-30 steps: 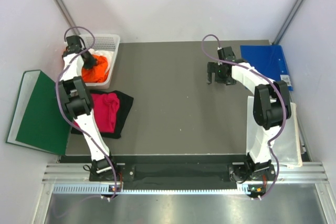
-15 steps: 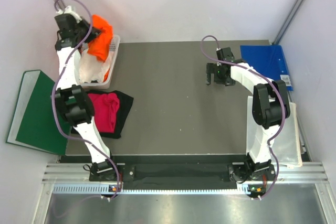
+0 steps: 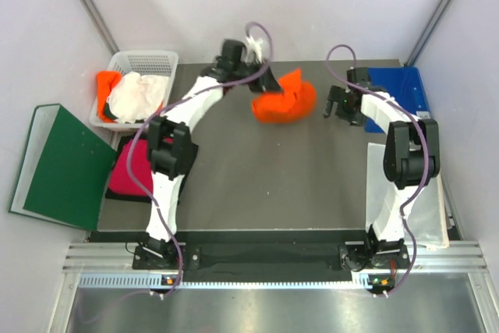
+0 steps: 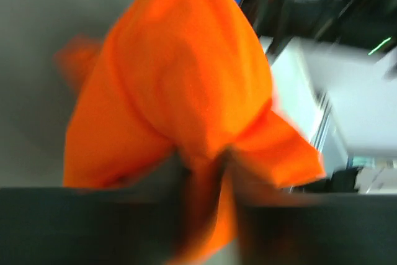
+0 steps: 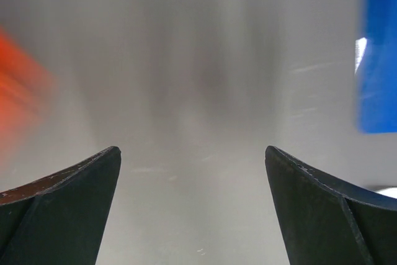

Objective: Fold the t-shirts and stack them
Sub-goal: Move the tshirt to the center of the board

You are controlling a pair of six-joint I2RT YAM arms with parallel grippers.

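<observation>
your left claw has swung the orange shirt from the basket over the worktop, pinching it bunched, likely for spreading; your right claw hangs spread nearby.

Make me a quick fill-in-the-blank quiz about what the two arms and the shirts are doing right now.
1. The left tool is ___ on the bright orange cloth t-shirt.
2. The right tool is ___ and holds nothing.
3. The magenta-pink cloth t-shirt lies on a ___ one.
4. The white mesh plastic basket holds a crumpled ___ cloth.
Missing words: shut, open, black, white.
</observation>
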